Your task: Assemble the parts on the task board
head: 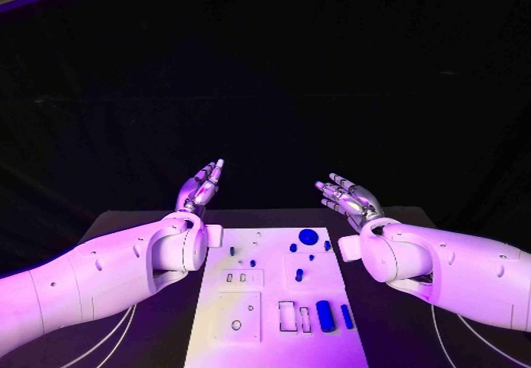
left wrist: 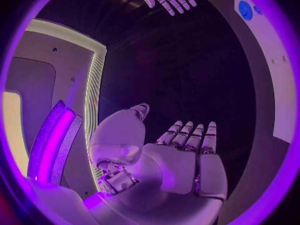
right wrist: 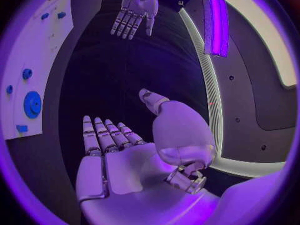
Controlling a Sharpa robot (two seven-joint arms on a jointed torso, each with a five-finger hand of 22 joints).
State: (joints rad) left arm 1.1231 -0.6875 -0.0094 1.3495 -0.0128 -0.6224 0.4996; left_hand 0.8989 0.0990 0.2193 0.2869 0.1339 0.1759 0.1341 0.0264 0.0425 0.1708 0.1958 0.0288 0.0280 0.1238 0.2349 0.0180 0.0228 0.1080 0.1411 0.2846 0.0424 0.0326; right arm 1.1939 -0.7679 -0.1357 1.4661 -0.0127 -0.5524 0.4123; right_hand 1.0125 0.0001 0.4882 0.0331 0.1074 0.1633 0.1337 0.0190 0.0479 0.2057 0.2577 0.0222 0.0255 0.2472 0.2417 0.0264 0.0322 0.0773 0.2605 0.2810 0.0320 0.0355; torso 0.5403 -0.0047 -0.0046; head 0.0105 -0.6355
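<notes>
While nothing is yet grasped, left hand (head: 202,186) and right hand (head: 347,198) raised beyond the far end of the white task board (head: 257,337), fingers spread and empty, likely poised to start; blue parts (head: 324,315) lying on board.

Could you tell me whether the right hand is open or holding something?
Open: the right hand has straight, spread fingers with nothing in them, raised beyond the board.
</notes>
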